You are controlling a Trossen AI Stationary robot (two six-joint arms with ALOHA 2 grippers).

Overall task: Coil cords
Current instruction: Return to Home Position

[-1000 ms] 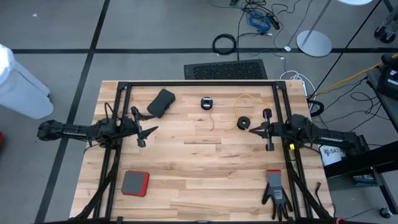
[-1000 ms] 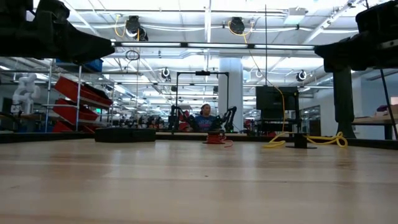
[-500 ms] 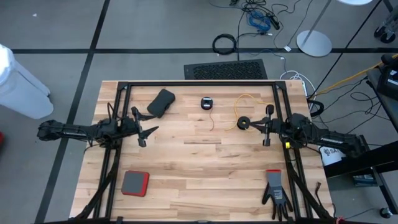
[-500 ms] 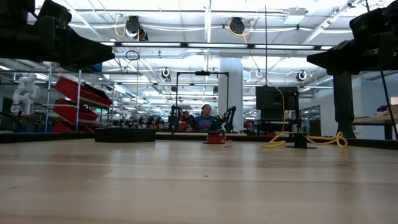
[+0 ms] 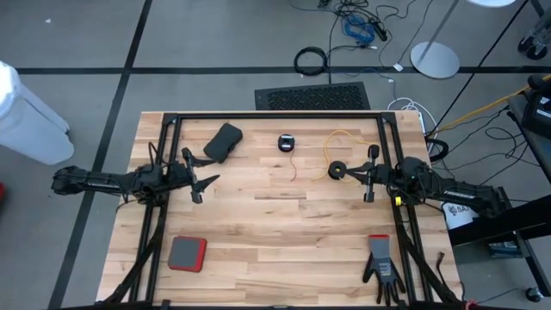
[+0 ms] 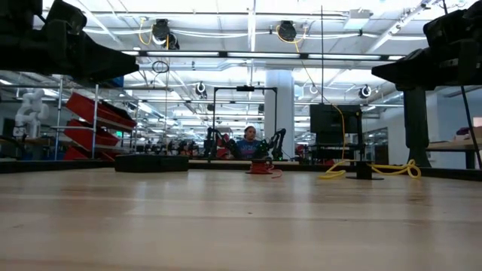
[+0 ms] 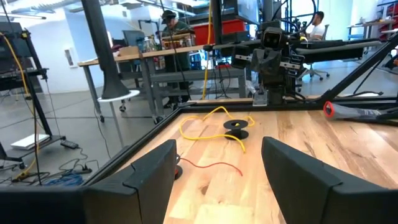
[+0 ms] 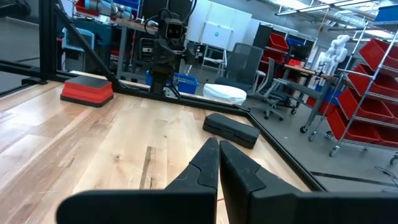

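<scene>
The yellow cord point(image 5: 349, 138) lies in a loose loop at the far right of the table, its end at a small black reel point(image 5: 337, 170); the left wrist view shows the same yellow cord point(image 7: 208, 119). The red cord point(image 5: 294, 165) trails toward the near edge from its black reel point(image 5: 287, 143). My right gripper point(image 5: 353, 176) is shut and hovers level just right of the yellow cord's reel, well above the table. My left gripper point(image 5: 209, 182) is open at the left, level and high, with nothing between its fingers point(image 7: 144, 180).
A black case point(image 5: 224, 142) lies at the far left, a red pad point(image 5: 187, 254) at the near left and a black-and-red glove-shaped object point(image 5: 381, 265) at the near right. Black frame rails point(image 5: 275, 115) run along the far edge and both sides.
My right gripper has swung a little toward the table's far edge, so its tip now points at the yellow cord's reel. It has stayed shut. The cords have not moved.
</scene>
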